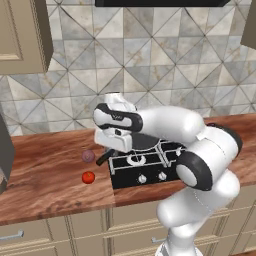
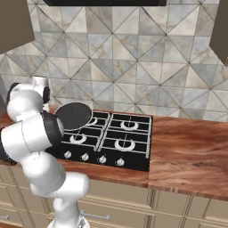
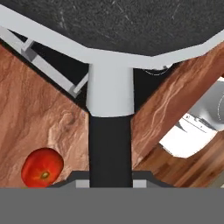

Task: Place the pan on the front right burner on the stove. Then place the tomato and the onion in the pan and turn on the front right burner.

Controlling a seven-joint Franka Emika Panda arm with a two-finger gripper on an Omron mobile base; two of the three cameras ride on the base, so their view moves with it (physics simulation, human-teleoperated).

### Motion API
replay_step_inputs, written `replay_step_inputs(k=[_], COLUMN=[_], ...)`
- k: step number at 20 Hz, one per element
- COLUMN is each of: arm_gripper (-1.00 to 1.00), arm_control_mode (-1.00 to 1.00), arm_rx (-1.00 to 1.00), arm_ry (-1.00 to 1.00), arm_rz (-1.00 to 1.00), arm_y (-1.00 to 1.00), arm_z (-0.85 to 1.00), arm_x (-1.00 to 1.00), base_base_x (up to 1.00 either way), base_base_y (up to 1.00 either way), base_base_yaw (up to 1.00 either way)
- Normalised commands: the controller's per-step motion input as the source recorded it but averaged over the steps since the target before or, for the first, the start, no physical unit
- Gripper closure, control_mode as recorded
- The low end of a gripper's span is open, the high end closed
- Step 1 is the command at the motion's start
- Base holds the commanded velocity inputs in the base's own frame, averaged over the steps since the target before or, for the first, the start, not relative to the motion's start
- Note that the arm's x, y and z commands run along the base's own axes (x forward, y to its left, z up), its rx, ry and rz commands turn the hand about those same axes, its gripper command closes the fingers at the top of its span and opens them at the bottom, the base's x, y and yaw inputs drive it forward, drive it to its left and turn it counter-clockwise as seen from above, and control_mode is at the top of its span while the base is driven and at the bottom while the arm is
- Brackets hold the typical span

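Note:
My gripper [image 1: 111, 151] is shut on the straight black handle [image 3: 110, 144] of the pan [image 2: 73, 116]. The pan's dark round body with its pale rim [image 3: 109, 54] hangs over the left side of the stove [image 2: 133, 156]. The front right burner [image 2: 124, 144] stands bare, to the right of the pan. On the wooden counter left of the stove lie the purplish onion [image 1: 88, 156] and, nearer the front edge, the red tomato [image 1: 88, 177]. In the hand view the tomato [image 3: 42, 167] lies left of the handle.
A row of small silver knobs [image 2: 93, 158] runs along the stove's front. The wooden counter [image 2: 191, 156] stretches right of the stove. Wall cabinets [image 1: 22, 35] hang at the upper left. My arm's white links [image 1: 200, 155] cover the stove's right half in the left base view.

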Motion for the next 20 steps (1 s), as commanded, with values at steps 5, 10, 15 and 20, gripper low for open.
replay_step_inputs(k=[5, 10, 15, 20], arm_gripper=[1.0, 1.0, 1.0, 1.0], arm_control_mode=[-1.0, -1.0, -1.0, -1.0], arm_rx=[0.04, 0.02, 0.0, 0.0], arm_ry=[0.03, 0.13, 0.16, 0.16], arm_rz=[-0.21, -0.22, -0.2, -0.17], arm_y=[-0.69, -0.55, -0.53, -0.54], arm_z=[0.04, 0.18, 0.03, 0.0], arm_x=[0.06, 0.2, 0.19, 0.22], base_base_x=[0.0, 0.0, 0.0, 0.0], base_base_y=[0.0, 0.0, 0.0, 0.0], base_base_yaw=[0.0, 0.0, 0.0, 0.0])
